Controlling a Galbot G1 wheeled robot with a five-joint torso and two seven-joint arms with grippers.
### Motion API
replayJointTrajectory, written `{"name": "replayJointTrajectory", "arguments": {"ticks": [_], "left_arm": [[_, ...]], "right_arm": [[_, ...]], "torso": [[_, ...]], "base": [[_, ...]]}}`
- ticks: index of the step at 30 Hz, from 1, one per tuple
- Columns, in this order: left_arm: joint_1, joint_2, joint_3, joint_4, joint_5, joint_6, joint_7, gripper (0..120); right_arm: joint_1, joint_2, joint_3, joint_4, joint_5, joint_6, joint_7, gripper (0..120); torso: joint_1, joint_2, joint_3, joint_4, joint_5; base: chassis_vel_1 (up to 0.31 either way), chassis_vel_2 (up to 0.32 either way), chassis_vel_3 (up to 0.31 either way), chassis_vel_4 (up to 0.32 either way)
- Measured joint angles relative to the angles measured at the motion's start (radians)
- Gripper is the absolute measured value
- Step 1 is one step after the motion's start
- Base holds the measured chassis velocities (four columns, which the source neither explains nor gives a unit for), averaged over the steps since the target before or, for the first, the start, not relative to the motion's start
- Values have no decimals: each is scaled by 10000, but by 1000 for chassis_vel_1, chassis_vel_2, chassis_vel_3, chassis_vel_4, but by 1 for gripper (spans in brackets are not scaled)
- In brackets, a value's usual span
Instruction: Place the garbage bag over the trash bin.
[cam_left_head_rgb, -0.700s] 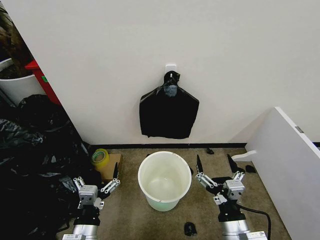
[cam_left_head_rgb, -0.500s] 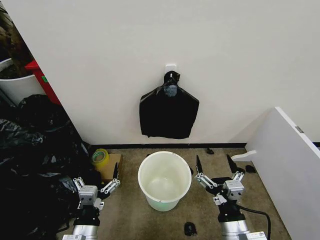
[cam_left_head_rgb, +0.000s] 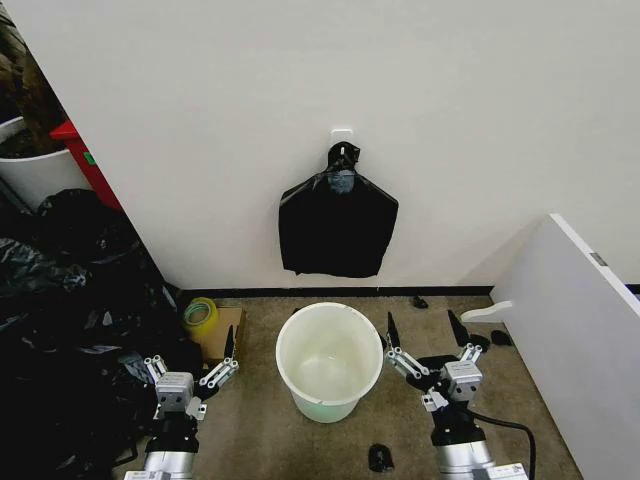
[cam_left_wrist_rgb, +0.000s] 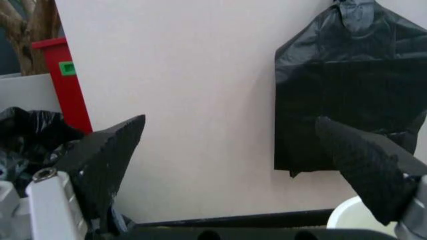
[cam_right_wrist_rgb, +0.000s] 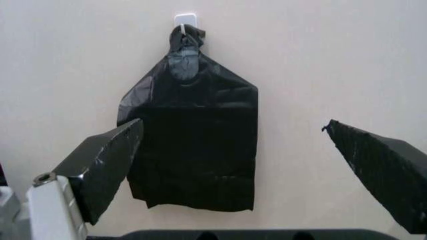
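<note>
Task not yet begun. White bin (cam_left_head_rgb: 329, 360) stands bare on the floor at centre; the black bag (cam_left_head_rgb: 337, 222) hangs from a wall hook at its 12 o'clock. Left gripper (cam_left_head_rgb: 192, 368) at 9 o'clock and right gripper (cam_left_head_rgb: 427, 344) at 3 o'clock, both spread wide and empty.

Left tool (cam_left_head_rgb: 190, 360) low, fingers spread, right tool (cam_left_head_rgb: 424, 334) low, fingers spread wide

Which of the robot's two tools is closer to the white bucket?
Right. The right tool hovers just beside the white bucket; the left tool is farther off, near the black sacks.
</note>
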Motion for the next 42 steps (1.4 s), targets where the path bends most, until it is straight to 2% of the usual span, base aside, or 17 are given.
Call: {"name": "replayJointTrajectory", "arguments": {"ticks": [7,10,11,14,18,22,23,26,31,38,42], "left_arm": [[-45,-83,-25,151,0,-123,-61,100],[-62,-176,-23,343,32,-443,-117,100],[-62,-176,-23,343,32,-443,-117,100],[-4,-295,-8,629,236,-772,-98,100],[77,-441,-7,672,313,-823,-83,100],[175,-854,23,633,295,-849,108,100],[175,-854,23,633,295,-849,108,100],[37,-1252,147,651,470,-889,329,100],[-94,-1556,239,713,673,-890,452,100],[-212,-1887,114,727,757,-889,448,100],[-246,-2088,154,727,996,-886,443,100]], "right_arm": [[740,-591,-348,-471,1249,-473,121,100],[1705,-1238,-614,-868,2508,-971,164,100],[1705,-1238,-614,-868,2508,-971,164,100],[3002,-1970,-857,-1395,3862,-1539,167,100],[3701,-2475,-1010,-1841,4285,-1769,76,100],[5272,-3241,-1705,-2605,5406,-2095,23,100],[5272,-3241,-1705,-2605,5406,-2095,23,100],[6730,-3349,-2193,-3206,6388,-2328,89,100],[8327,-3186,-2682,-4271,7234,-2504,189,100],[9799,-2733,-2761,-6023,7636,-2480,181,100],[10275,-2731,-2924,-6449,7582,-2364,186,100]], "torso": [[0,0,0,0,1],[0,0,1,-1,2],[0,0,1,-1,2],[1,0,1,2,3],[1,0,1,1,2],[1,0,1,-1,3],[1,0,1,-1,3],[1,-1,2,2,2],[1,-1,2,1,1],[2,-1,2,1,1],[1,-1,2,-1,1]], "base": [[0,0,0,0],[0,0,0,0],[0,0,0,0],[0,0,0,0],[0,0,0,0],[0,0,0,0],[0,0,0,0],[0,0,0,0],[0,0,0,0],[0,0,0,0],[0,0,0,0]]}}
